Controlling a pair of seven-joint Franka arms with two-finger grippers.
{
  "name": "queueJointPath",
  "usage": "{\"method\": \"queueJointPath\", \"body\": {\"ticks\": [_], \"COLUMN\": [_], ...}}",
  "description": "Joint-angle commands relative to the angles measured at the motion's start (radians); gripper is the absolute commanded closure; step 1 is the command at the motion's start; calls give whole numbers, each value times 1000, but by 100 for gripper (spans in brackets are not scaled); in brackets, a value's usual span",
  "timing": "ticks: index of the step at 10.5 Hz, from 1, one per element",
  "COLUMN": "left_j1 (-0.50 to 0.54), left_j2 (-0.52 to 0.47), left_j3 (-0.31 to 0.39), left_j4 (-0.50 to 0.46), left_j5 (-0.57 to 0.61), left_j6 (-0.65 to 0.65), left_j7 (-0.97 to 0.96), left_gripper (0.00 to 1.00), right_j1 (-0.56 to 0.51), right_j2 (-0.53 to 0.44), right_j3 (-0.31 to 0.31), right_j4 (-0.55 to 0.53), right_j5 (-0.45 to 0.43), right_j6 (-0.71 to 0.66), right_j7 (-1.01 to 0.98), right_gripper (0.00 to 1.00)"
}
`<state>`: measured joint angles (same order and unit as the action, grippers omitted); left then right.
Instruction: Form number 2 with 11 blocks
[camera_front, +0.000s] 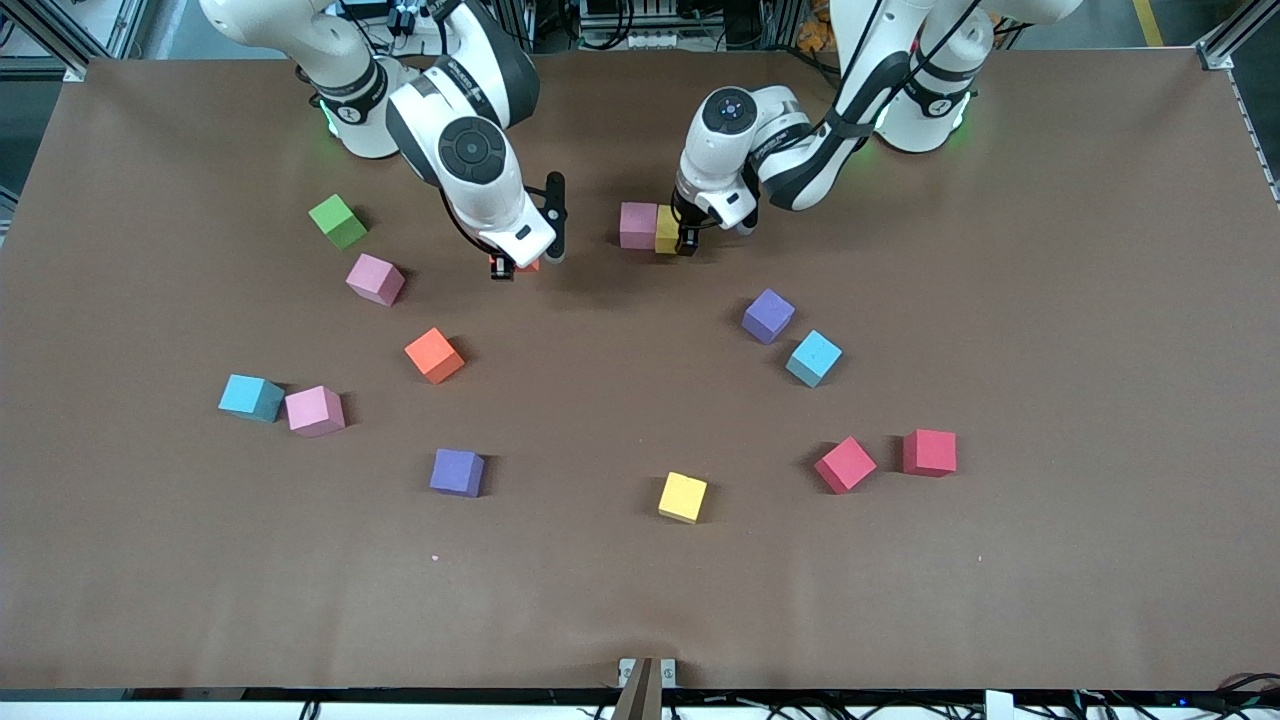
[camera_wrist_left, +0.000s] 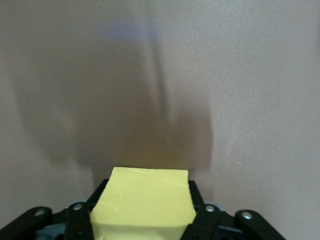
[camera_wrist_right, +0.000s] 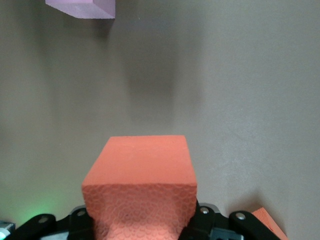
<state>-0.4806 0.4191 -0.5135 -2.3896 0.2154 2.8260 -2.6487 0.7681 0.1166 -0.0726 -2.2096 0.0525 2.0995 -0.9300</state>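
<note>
My left gripper (camera_front: 686, 240) is down at the table, shut on a yellow block (camera_front: 666, 230) (camera_wrist_left: 145, 202); no gap shows beside the cube. That yellow block touches a pink block (camera_front: 637, 225) toward the right arm's end. My right gripper (camera_front: 510, 266) hangs over bare table, shut on an orange block (camera_wrist_right: 142, 175), of which only a sliver (camera_front: 529, 266) shows in the front view. Loose blocks lie around: pink (camera_front: 375, 279), orange (camera_front: 434, 355), light blue (camera_front: 250, 397), pink (camera_front: 315, 411), purple (camera_front: 457, 472), yellow (camera_front: 682, 497), two red (camera_front: 845, 464) (camera_front: 929, 452), light blue (camera_front: 813, 358), purple (camera_front: 768, 316).
A green cube (camera_front: 338, 221) sits toward the right arm's end, farther from the front camera than the loose pink block. The brown table (camera_front: 640, 600) is bare along its front edge. A pink block's corner (camera_wrist_right: 82, 7) shows in the right wrist view.
</note>
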Motion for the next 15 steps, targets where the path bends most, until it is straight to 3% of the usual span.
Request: {"method": "queueJointPath", "body": {"ticks": [1,6,9,12,15], "left_j1": [-1,17,109,217,231], "left_j2": [0,-153,-210,-171,-58], "left_j3": [-2,-31,-30,-23,99], "left_j4": [13,15,36,201,470], "left_j5": [33,45,42,-13,-117], "left_j6": [-62,-141,-187,-360,-575], "left_j7": [-40,10,229,526,916], "left_gripper": [0,0,0,0,0], "right_j1": [11,52,146,195,266], "right_j2": [-29,-25,-12,20,55], "right_j3": [-7,-6,-6,-6,-6], "right_j4": [-32,-32,-30,-32,-30], "right_j5": [-6,0,4,6,6], "right_j6": [11,11,19,68,112], "right_j7": [8,69,235,286,407], "right_gripper": [59,59,59,59,59]}}
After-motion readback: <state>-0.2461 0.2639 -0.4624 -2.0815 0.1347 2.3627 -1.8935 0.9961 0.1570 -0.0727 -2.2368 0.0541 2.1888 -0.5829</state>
